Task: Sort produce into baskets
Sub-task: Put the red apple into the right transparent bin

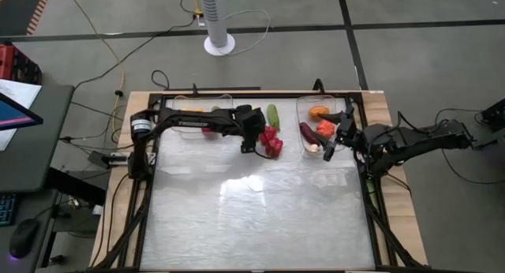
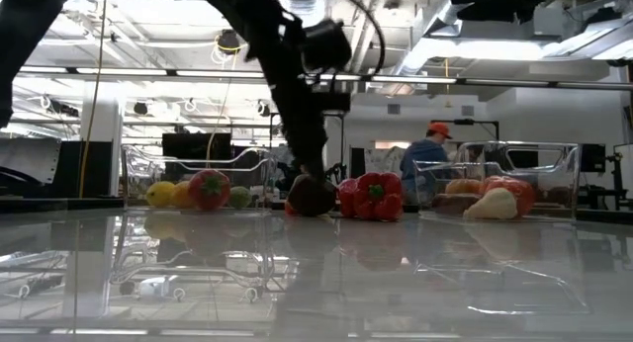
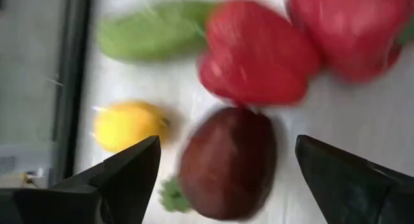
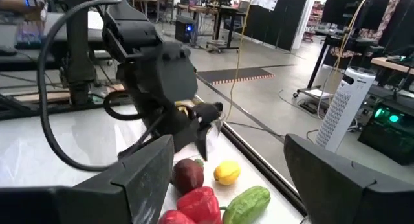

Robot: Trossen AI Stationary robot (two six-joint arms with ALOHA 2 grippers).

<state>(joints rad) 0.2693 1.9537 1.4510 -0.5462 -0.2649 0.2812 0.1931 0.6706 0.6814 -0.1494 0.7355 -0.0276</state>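
A dark red-purple rounded piece of produce (image 3: 226, 162) lies on the table, also seen in the low view (image 2: 312, 196). My left gripper (image 3: 228, 143) is open and low over it, one finger on each side with a gap showing; it stands at the table's far middle (image 1: 251, 139). A yellow piece (image 3: 126, 123), a green cucumber (image 1: 273, 115) and two red peppers (image 1: 272, 140) lie close by. My right gripper (image 1: 331, 143) is open and empty at the right clear basket (image 1: 300, 107), which holds orange, red, purple and pale pieces.
The left clear basket (image 2: 134, 179) at the far left holds yellow, red and green pieces; my left arm lies over it in the high view. A black frame (image 1: 371, 202) edges the shiny table top. A person (image 2: 427, 154) stands in the room beyond.
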